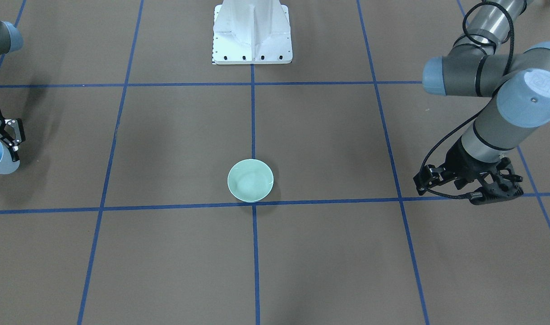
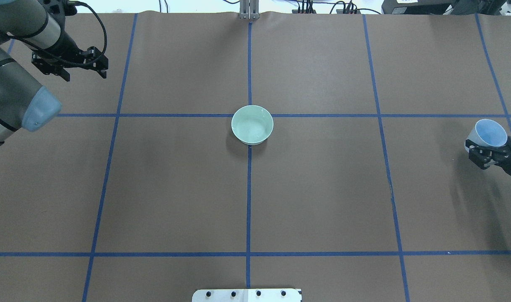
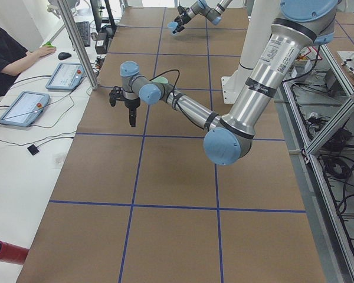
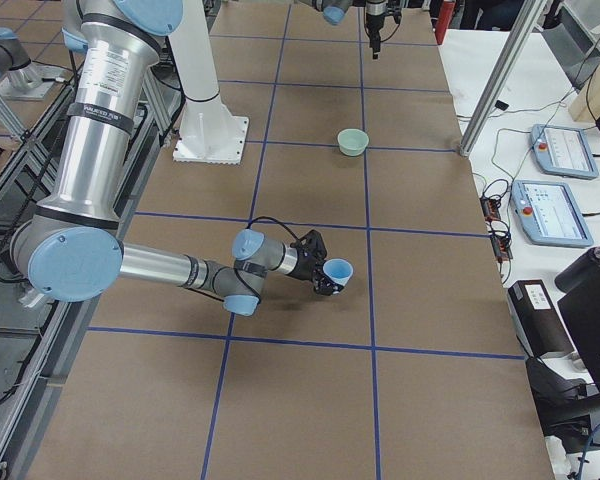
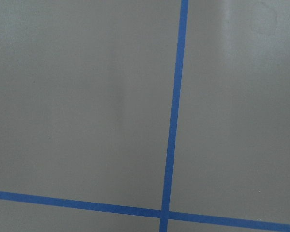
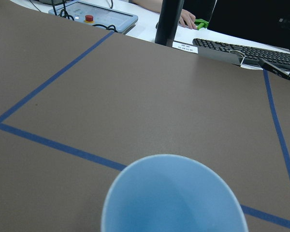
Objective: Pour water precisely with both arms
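A pale green bowl stands at the table's centre on a blue tape line, also in the front view. My right gripper is shut on a light blue cup, held tilted above the table far to the bowl's right; the cup fills the bottom of the right wrist view. I see no stream of water, and I cannot tell whether the cup or the bowl holds any. My left gripper hangs empty over the far left of the table, its fingers wide apart and pointing down.
The white bolted pedestal stands at the robot's side of the table. An operator, tablets and a keyboard are on a white desk beyond the far edge. Blue tape lines grid the brown table.
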Robot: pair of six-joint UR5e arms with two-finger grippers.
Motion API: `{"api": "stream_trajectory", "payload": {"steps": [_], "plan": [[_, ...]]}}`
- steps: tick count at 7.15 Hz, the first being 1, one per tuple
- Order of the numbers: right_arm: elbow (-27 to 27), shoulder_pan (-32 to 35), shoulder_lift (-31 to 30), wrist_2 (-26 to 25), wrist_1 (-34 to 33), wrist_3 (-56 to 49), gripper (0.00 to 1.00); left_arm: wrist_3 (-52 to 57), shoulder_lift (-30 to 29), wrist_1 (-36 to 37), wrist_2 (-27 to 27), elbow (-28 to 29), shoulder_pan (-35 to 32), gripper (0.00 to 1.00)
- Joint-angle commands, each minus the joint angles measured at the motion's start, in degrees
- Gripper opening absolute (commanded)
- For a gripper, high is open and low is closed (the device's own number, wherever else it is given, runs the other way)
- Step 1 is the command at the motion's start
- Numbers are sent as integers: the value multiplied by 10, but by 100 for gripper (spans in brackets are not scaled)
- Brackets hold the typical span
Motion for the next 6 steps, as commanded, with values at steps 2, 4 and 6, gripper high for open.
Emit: {"api": "stream_trajectory", "payload": {"steps": [2, 4, 6], "plan": [[-10, -5, 0, 5, -1, -4, 45, 0, -3, 1, 0, 0, 0, 100], [-17, -6, 0, 3, 0, -6, 65, 0, -4, 2, 0, 0, 0, 100], [-17, -8, -1, 3, 9, 1, 79, 0, -4, 2, 0, 0, 0, 100]]}}
